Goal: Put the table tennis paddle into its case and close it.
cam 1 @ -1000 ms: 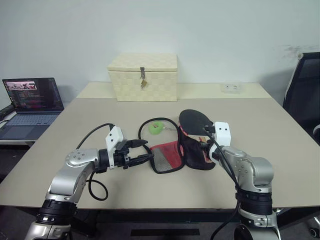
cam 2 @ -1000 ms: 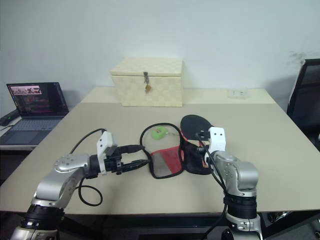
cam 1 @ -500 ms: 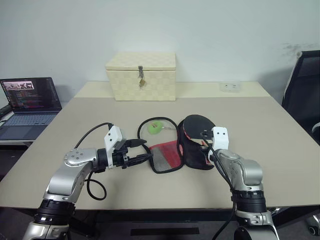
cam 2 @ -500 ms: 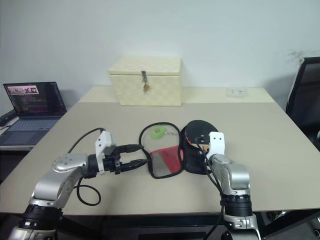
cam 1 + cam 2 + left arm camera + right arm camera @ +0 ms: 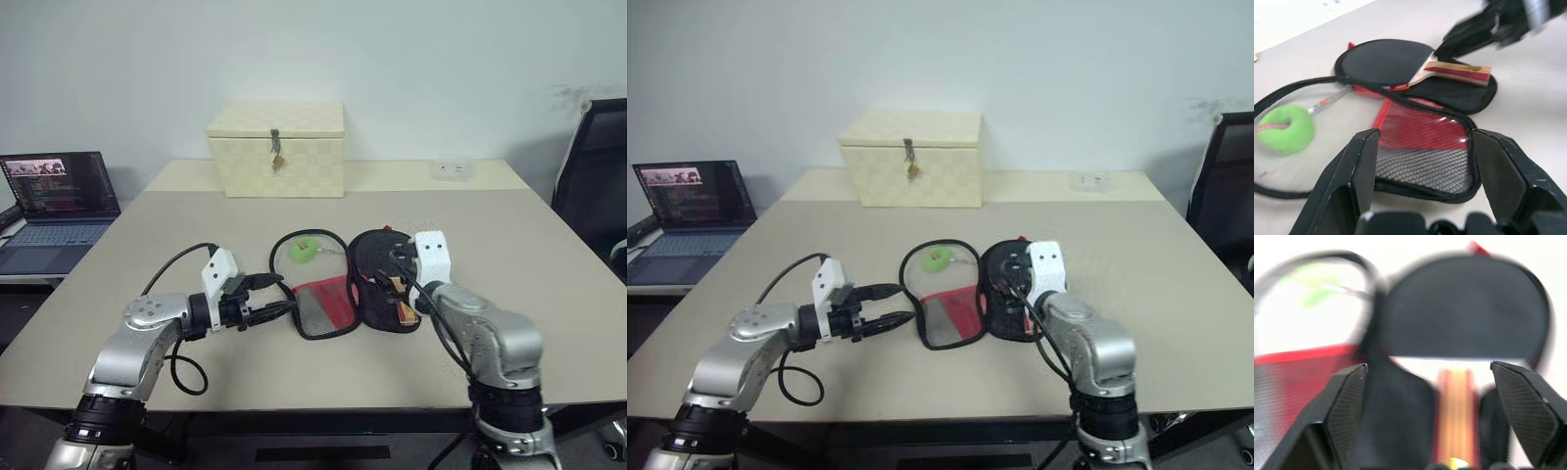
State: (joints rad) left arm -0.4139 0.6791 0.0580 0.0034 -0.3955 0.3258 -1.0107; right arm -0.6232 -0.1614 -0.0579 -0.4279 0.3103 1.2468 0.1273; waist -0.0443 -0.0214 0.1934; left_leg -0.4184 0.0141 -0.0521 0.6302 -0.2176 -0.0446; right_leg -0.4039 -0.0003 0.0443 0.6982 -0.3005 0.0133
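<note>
The paddle [image 5: 1400, 63] lies flat in the right half of the open case [image 5: 1459, 95], black face away from the robot and wooden handle toward it, while the left half, the flap [image 5: 328, 305] with the red mesh pocket, lies spread on the table [image 5: 549, 264] at about nine o'clock of the paddle. A green tag [image 5: 305, 251] lies inside the loop of zipper rim at about eleven o'clock of the mesh flap.

The step in hand looks like the close: the mesh flap has to fold over the paddle before the zipper can run. To do it well, the left gripper [image 5: 277, 298] should take the flap by its outer rim, not by the mesh, and swing it over toward three o'clock in one low arc, so the paddle is not nudged out of its half. The handle should sit fully inside the rim first; from here it seems to, but the near edge is partly hidden by the right arm.

The left jaws stand spread, level with the table, empty, their tips just beside the flap's outer rim, the flap lying between them as the left wrist view has it. The right gripper [image 5: 397, 262] hangs just above the paddle, jaws spread wide and holding nothing, the handle lying between and below them in the right wrist view.
</note>
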